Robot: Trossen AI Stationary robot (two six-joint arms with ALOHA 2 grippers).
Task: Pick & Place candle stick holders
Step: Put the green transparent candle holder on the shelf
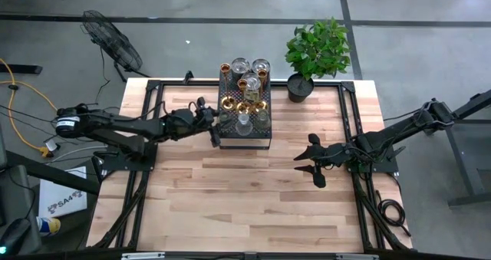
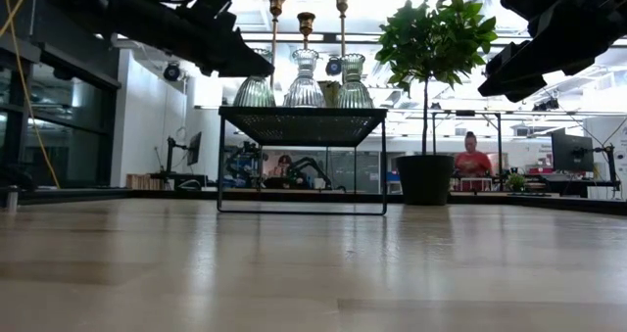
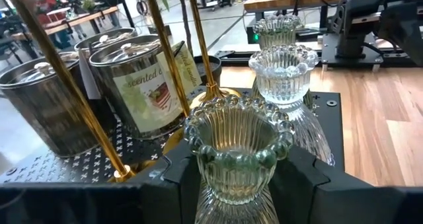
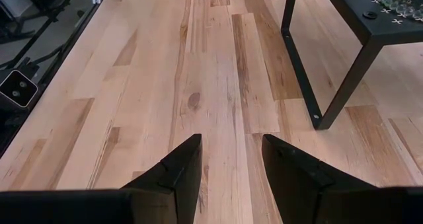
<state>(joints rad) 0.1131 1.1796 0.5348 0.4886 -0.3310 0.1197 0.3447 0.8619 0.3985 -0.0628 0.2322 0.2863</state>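
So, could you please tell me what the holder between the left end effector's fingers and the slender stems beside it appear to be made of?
The ribbed holder between the left end effector fingers looks like clear pressed glass: see-through, fluted, with a beaded rim. The slender stems look like polished brass or gold-plated metal, judging by their shiny yellow reflections.

— What sits on the wooden table?
— A black perforated metal stand near the far edge, and a green plant in a black pot just beside it.
— Anything on the floor?
— A fan lies past the far left corner, with a yellow cable on the left.
— And behind?
— A person in red stands well back in the room.
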